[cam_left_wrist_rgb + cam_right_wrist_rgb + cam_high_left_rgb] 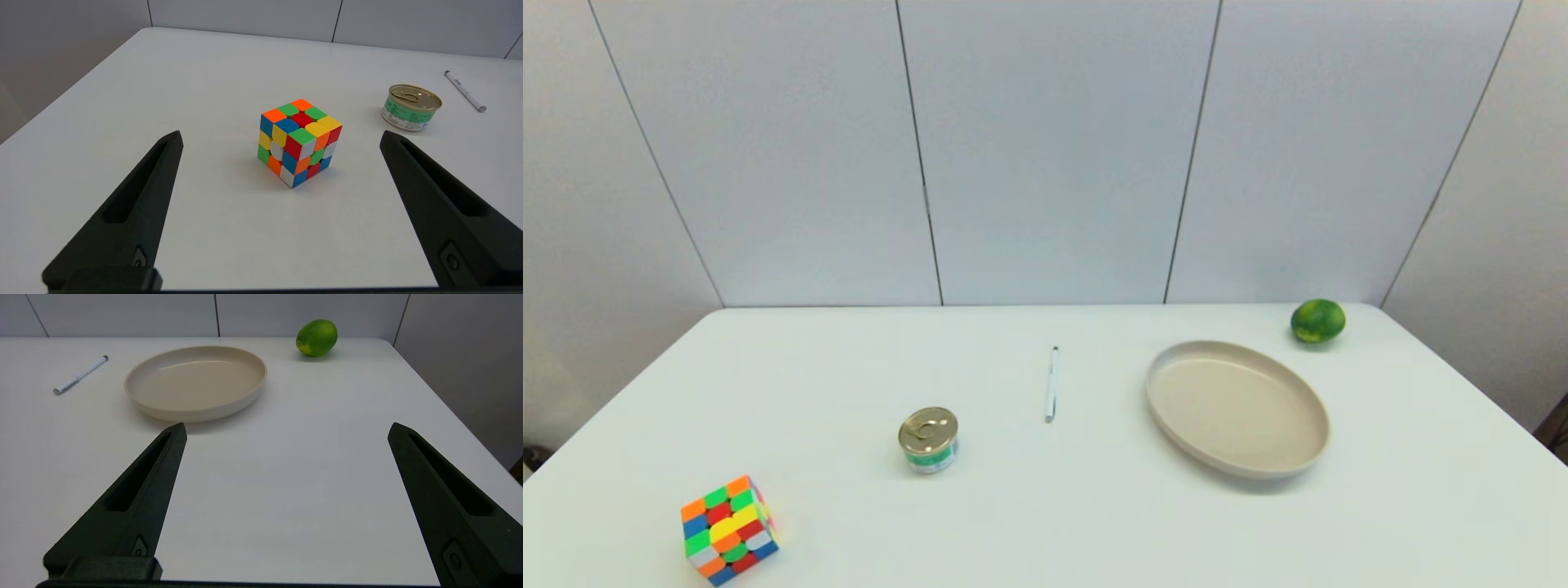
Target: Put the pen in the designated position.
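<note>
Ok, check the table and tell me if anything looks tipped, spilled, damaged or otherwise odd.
Nothing stands out. The thin white pen lies flat on bare tabletop between the small gold-lidded tin can, which stands upright, and the empty beige oval plate. The multicoloured puzzle cube is scrambled but intact, and the green lime looks whole.

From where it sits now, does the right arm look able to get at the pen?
Probably yes: the open right gripper has bare table toward the pen; the plate lies beside that path, not across it.
</note>
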`<state>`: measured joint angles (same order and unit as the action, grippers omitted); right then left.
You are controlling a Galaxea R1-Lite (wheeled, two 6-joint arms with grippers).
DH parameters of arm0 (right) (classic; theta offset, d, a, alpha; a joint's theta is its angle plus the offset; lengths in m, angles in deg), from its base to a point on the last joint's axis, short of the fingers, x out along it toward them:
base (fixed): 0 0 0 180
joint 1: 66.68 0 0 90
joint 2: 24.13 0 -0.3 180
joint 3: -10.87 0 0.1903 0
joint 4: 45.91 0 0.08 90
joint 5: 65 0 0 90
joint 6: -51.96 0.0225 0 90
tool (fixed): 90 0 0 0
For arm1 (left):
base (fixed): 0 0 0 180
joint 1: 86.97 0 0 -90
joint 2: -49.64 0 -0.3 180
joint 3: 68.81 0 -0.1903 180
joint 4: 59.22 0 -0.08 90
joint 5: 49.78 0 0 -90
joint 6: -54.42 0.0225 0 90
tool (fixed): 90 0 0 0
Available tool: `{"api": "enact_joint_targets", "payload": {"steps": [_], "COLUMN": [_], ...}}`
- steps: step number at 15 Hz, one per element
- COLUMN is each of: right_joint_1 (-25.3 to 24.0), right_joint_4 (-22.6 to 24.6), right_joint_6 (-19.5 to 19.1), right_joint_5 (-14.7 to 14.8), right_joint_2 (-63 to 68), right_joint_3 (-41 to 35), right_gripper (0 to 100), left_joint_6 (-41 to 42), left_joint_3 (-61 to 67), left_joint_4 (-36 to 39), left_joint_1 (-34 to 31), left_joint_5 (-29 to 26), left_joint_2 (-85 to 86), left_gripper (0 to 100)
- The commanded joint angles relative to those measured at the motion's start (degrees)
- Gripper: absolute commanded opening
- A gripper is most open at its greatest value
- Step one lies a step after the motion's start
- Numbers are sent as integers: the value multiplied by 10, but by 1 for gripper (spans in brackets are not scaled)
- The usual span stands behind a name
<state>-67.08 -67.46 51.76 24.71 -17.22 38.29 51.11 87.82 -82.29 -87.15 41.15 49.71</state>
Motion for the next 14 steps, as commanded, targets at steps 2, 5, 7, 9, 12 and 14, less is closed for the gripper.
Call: {"api": "enact_joint_targets", "payload": {"steps": [2,5,7,9,12,14], "right_joint_1": [-91,-119,-141,-181,-210,-242], "right_joint_4": [-4,-1,-5,0,4,3], "right_joint_6": [4,5,6,24,28,31], "right_joint_5": [-2,-6,-6,-6,-5,-5], "right_joint_2": [187,304,396,481,578,641], "right_joint_3": [148,228,300,373,441,508], "right_gripper": [100,100,100,100,100,100], "left_joint_6": [-1,-1,-1,0,-1,-1], "left_joint_3": [0,0,0,0,0,0], "left_joint_4": [0,0,0,0,0,0], "left_joint_1": [-1,0,0,-1,0,0], "left_joint_5": [0,0,0,0,0,0], "left_joint_2": [0,0,0,0,0,0], "left_gripper": [100,100,100,100,100,100]}}
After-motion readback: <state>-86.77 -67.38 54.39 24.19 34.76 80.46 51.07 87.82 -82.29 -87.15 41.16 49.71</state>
